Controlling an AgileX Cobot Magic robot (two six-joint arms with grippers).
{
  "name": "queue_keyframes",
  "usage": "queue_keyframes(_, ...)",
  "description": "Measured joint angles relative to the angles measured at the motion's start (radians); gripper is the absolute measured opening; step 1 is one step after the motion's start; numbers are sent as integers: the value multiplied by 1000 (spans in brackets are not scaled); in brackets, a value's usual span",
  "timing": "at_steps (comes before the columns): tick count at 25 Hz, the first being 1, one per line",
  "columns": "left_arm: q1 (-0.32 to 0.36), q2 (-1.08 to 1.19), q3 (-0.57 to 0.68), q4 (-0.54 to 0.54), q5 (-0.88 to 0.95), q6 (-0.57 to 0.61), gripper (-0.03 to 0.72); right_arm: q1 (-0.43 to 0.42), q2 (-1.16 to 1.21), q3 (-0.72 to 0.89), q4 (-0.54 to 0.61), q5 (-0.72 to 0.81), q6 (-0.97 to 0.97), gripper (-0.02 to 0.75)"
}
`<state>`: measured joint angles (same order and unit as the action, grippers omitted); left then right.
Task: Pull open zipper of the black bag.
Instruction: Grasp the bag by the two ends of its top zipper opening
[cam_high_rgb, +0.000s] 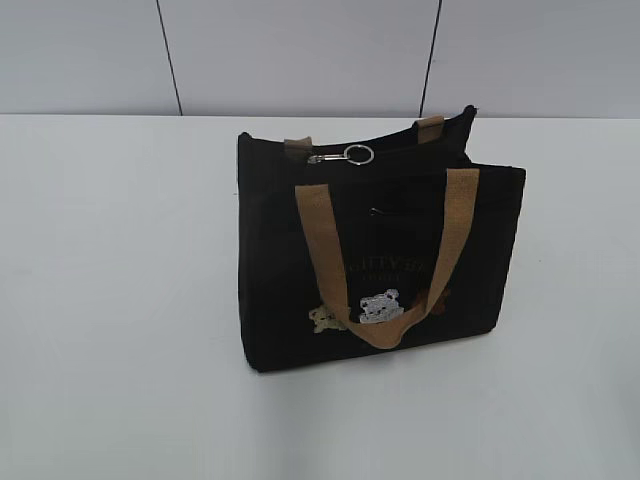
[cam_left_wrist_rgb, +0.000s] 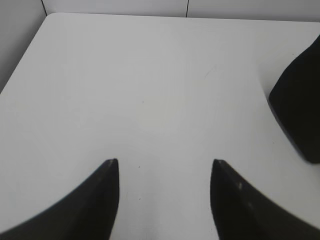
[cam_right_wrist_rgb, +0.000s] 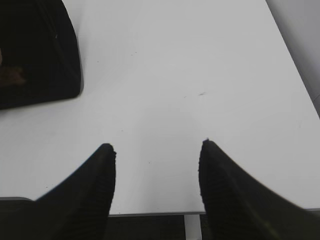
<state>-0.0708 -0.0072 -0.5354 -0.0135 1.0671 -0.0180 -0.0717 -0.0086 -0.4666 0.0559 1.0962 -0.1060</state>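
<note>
Closest to you, your left gripper (cam_left_wrist_rgb: 164, 165) hangs over bare white table (cam_high_rgb: 110, 300) with its jaws spread wide and nothing between them; the black bag (cam_left_wrist_rgb: 300, 115) shows only as a dark corner off to that gripper's right. Your right gripper (cam_right_wrist_rgb: 157, 147) is likewise spread wide and empty above the table's near edge, with the bag to its upper left, well apart from the fingertips (cam_right_wrist_rgb: 107, 150).

Beyond both grippers, the black bag (cam_high_rgb: 375, 250) stands upright near the middle of the table. One tan handle (cam_high_rgb: 385, 260) droops down the bag's front face, over the faint lettering and the bear patches (cam_high_rgb: 378, 306). Along the bag's top runs the zipper (cam_high_rgb: 342, 156): its silver pull tab and round ring lie toward the bag's left end. Behind the bag, you see a pale panelled wall (cam_high_rgb: 300, 55).
</note>
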Motion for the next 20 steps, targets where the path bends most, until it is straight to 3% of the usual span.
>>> queue_keyframes(20, 0, 0, 0, 0, 0, 0, 436, 0, 0, 0, 0, 0, 0, 410)
